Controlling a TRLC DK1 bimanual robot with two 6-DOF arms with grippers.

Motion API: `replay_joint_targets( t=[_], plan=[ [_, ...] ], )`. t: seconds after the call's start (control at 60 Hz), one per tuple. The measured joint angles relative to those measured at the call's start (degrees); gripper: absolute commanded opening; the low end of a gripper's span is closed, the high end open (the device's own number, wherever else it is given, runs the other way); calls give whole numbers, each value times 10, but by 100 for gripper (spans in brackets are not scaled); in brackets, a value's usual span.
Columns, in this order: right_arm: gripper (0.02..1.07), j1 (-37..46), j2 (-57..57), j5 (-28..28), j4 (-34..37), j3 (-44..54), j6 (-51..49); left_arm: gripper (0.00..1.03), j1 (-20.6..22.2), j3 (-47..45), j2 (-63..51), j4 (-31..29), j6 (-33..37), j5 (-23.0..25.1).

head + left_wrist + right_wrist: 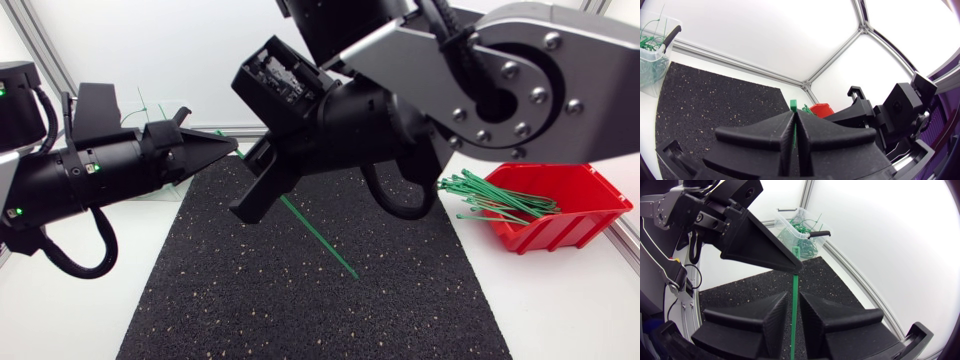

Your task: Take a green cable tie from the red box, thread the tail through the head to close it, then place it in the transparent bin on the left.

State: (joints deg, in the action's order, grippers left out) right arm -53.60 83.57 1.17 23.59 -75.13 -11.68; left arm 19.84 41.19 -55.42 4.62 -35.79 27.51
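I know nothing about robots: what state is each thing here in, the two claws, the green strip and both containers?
cable tie, straight, not yet closed, held above the mat.
left gripper, jaws shut on the cable tie near its head.
right gripper, cable tie runs through it; grip unclear.
red box, open-topped, holding spare ties.
transparent bin, open-topped, partly filled.

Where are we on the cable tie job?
Done: one green tie is out of the red box. In hand: left claw shut on its head end, strap lying straight through right claw. Left: threading the tail, then the transparent bin.
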Motion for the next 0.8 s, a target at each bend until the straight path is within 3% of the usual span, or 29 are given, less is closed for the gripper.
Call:
replay_joint_targets(
  t=[0.15,0.217,0.483,0.633,0.8],
  plan=[
    [30,35,-18,-38,18,13,-20,4,-12,0,-11,0,57,15],
    [39,46,-26,-48,22,21,-27,4,-14,0,-11,3,80,21],
    [39,73,-42,-104,61,47,-69,3,-15,-21,-11,34,162,44],
    [38,126,-26,-205,79,46,-90,3,-1,-37,-11,34,196,87],
    [39,148,2,-271,97,44,-96,3,1,-43,-9,34,217,128]
  ],
)
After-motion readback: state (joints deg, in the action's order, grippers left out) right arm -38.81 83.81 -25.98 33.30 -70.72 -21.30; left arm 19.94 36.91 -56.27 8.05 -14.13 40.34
